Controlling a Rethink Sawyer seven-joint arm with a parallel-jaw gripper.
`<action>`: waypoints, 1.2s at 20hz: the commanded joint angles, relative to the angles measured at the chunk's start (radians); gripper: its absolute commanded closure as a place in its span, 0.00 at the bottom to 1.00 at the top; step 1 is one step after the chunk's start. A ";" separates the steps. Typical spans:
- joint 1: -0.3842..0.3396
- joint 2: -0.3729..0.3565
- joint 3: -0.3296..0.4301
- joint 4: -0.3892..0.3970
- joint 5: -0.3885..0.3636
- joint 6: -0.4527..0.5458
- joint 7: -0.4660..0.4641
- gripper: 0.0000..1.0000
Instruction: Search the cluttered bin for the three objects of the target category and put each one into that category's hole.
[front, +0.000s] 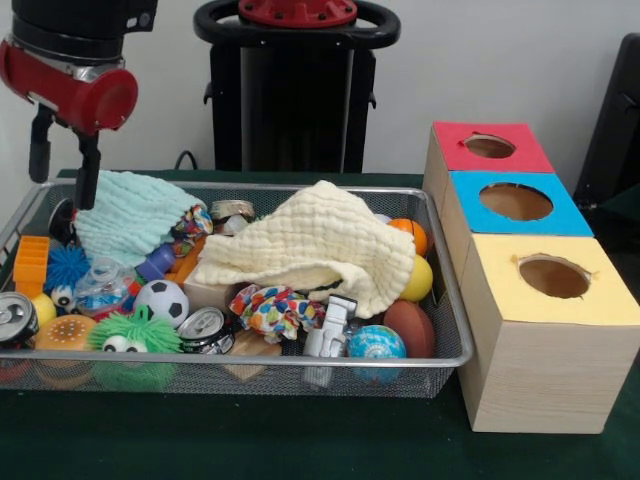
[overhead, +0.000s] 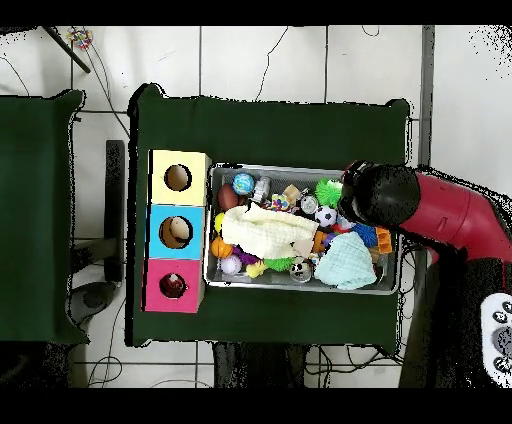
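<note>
My gripper hangs open over the left end of the wire mesh bin, nothing between its fingers. Both fingers are well above a pale teal cloth. A cream cloth covers the bin's middle. Around them lie a soccer ball, a blue globe ball, a brown football, a yellow ball, an orange ball, and crushed cans. In the overhead view the arm's head hides the gripper above the bin.
A wooden box stands to the right of the bin with a red-topped hole, a blue-topped hole and a yellow-topped hole. A green fuzzy toy, a blue spiky ball and a burger toy crowd the bin's left front.
</note>
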 joint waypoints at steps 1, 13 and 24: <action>-0.045 0.029 0.161 0.134 -0.063 -0.024 -0.220 0.00; -0.094 0.076 0.209 0.100 -0.132 -0.007 -0.235 0.00; -0.177 -0.001 0.260 0.304 -0.132 0.020 -0.226 0.00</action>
